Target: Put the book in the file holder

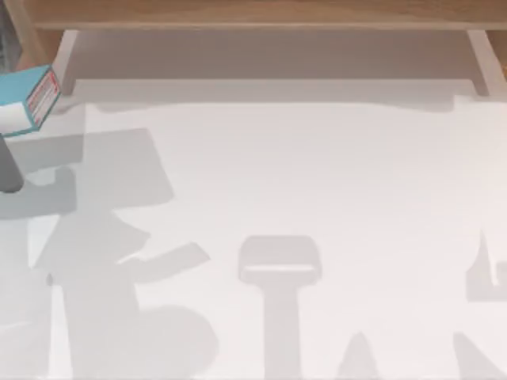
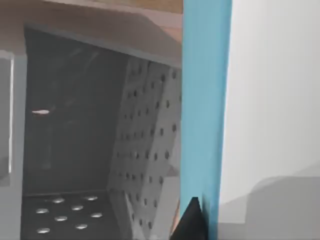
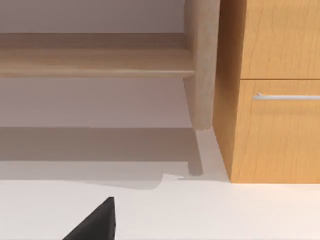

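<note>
Book (image 1: 24, 99) at tabletop's (image 1: 317, 198) far-left edge; left gripper (image 2: 192, 220) apparently clamped on it, beside perforated file holder (image 2: 145, 150). Right gripper state: cannot tell.

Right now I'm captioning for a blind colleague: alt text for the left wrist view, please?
A teal book stands upright, a dark gripper finger against its lower edge. Beside it opens a grey perforated file holder; white table lies on the other side.

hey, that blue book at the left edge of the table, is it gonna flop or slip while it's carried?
The book keeps a flat, straight cover in the left wrist view, so it is probably stiff. It looks thick, so it may have some weight. The smooth cover may be slippery, and a narrow hold could let it pivot.
</note>
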{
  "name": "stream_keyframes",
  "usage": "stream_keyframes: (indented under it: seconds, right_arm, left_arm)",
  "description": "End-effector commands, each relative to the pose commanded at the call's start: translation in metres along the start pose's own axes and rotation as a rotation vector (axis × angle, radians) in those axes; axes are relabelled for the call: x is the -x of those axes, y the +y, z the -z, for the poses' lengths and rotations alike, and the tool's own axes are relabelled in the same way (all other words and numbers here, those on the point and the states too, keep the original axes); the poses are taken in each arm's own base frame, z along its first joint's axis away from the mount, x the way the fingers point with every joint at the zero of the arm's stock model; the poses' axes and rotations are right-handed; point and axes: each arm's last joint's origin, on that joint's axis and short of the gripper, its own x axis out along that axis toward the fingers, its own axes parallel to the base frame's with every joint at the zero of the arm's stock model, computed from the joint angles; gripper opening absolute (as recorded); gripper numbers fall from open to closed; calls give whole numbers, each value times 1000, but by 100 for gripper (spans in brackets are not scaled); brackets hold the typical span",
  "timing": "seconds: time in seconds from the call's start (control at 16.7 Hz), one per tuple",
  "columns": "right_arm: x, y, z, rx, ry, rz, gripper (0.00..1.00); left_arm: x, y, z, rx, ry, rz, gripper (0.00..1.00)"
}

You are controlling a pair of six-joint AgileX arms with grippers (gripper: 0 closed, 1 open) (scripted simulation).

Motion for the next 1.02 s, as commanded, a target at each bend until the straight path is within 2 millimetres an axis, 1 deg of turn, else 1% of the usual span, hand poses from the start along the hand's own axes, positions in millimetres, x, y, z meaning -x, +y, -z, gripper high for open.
stream_keyframes:
  seconds: [0.12,0.3,0.48,0.6,0.72,0.84,1.02]
  right_arm:
    - [0,0,0,0,0,0,100]
    - [0,0,0,0,0,0,100]
    - [0,0,0,0,0,0,100]
    - [0,0,0,0,0,0,100]
    - [0,0,0,0,0,0,100]
    - [0,0,0,0,0,0,100]
    - [0,0,0,0,0,0,100]
  left_arm:
    - [-8,5,31,-32,30,5,0]
    - [-23,26,70,-86,34,-39,0]
    - [-43,45,99,-146,-4,-92,0]
    - [-58,52,110,-176,-38,-110,0]
    - [-70,52,117,-192,-68,-112,0]
    - [-75,51,119,-196,-81,-108,0]
    - [-75,51,119,-196,-81,-108,0]
